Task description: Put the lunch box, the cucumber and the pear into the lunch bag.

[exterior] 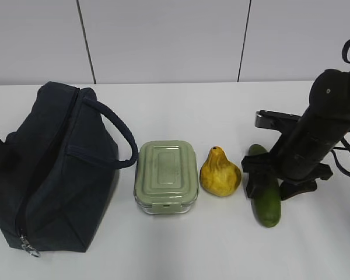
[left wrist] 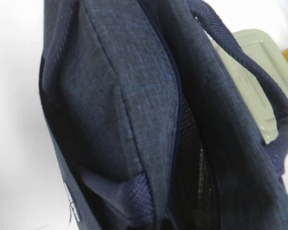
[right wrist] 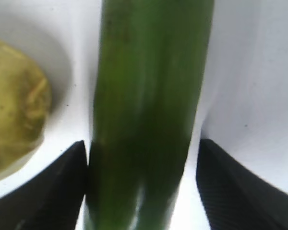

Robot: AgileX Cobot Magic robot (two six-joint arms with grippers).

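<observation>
Bag (exterior: 52, 169): far left, zip slit partly open; my left pincer is at the bag, shut. Box (exterior: 166, 176): beside bag, lid on. Pear (exterior: 220, 173): just left of my right pincer (exterior: 267, 182). Cucumber (exterior: 265, 192): between the right fingers (right wrist: 53, 191), long axis running straight out from the pincer, left finger touching, right finger slightly apart; not yet clamped, I judge. Right arm nearest.
</observation>
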